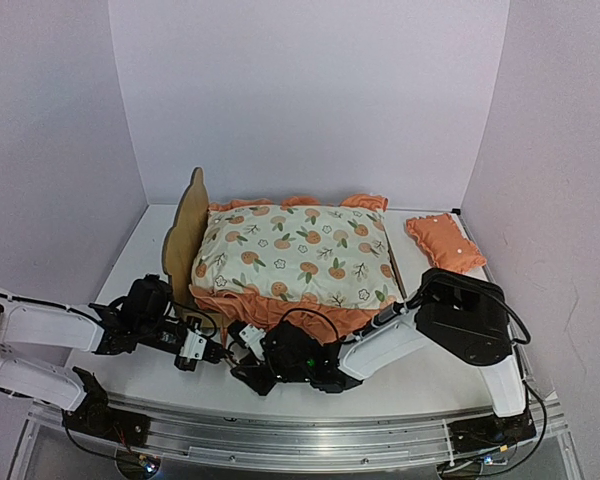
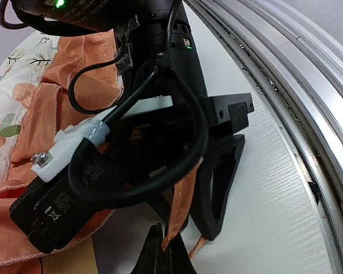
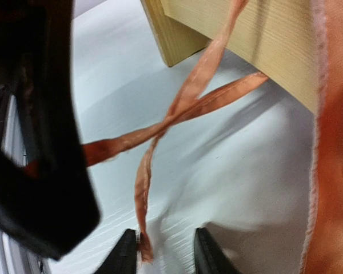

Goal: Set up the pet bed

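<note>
At the headboard-end corner of the pet bed (image 1: 183, 240) nearest the arm bases, both arms meet over the orange tie ribbons (image 3: 188, 108) that hang off the mattress pad (image 1: 300, 255). The bed stands in the middle of the table (image 1: 130, 265), scalloped headboard upright. The orange-print pad lies across its whole top, with the ruffle spilling over the near rail. A small orange pillow (image 1: 445, 243) lies on the table beyond the bed's foot end, apart from it.

Just off the bed's plywood leg, two ribbons cross in an X. The left jaws are closed tight on one strand, which runs taut from the bed to their tips. The right jaws stand partly apart below the crossing. The loose end of the other strand brushes the inside of one finger but is not clamped.

The step in hand looks like tying the pad down at this corner. To do it well, the left jaws should likely keep their strand taut so the crossing stays put. The right jaws should take the loose end squarely between the pads before pulling. The pull would best run along the table and away from the leg, gently, since the light frame and pad could drag.
</note>
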